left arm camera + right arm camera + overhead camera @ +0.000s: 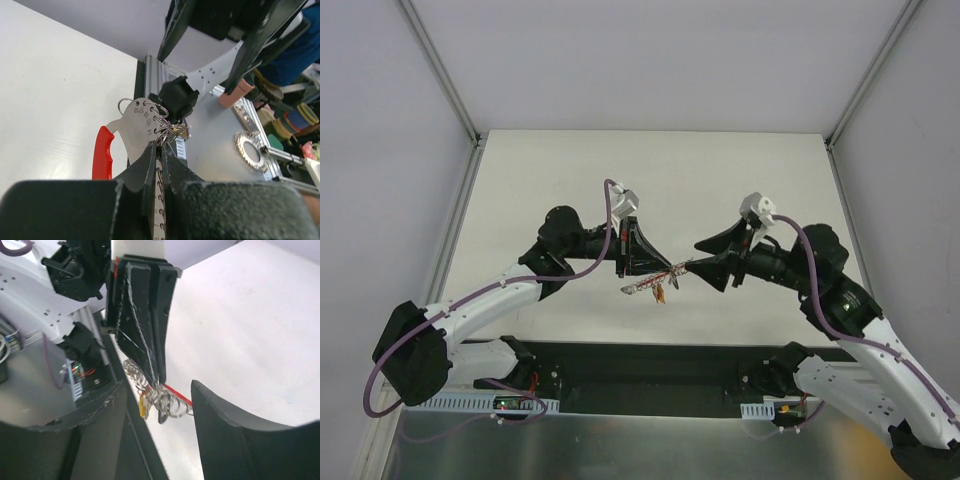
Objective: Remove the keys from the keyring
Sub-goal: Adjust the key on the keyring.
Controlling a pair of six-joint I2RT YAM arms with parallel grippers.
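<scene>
We see the left gripper [669, 268] with its black, matte fingers [149, 167] pressed together on the keyring [136, 131]. A thin notched metal strip runs edge-on between the pads, and we cannot tell whether that strip is a key.

The keyring's largest part is a flat, dull silver plate stamped with small numbers and pierced by a row of holes. Thin wire rings loop through these holes. A glossy, curved red plastic grip [102, 159] joins the plate's lower side. The keys [176, 132] are a small, jagged, silvery-brass tangle right at the fingertips, too bunched for us to count.

The bunch hangs from the left fingertips over the white matte table [650, 180], about midway across it and nearer the front edge. In the top view its long axis slants from the left gripper's tip down towards the left arm's side.

The right gripper [698, 256] has its jaws partly open and holds nothing. Its tips lie just beside the left gripper's tip, and we cannot say whether they touch. From the right wrist, one broad black finger [235, 440] stands close beside the bunch, and the left gripper's body hides the plate.

A black strip [650, 365] runs along the table's front edge, and a purple cable [610, 215] arcs over the left arm. A toothed metal ring [250, 145] lies beyond the table.
</scene>
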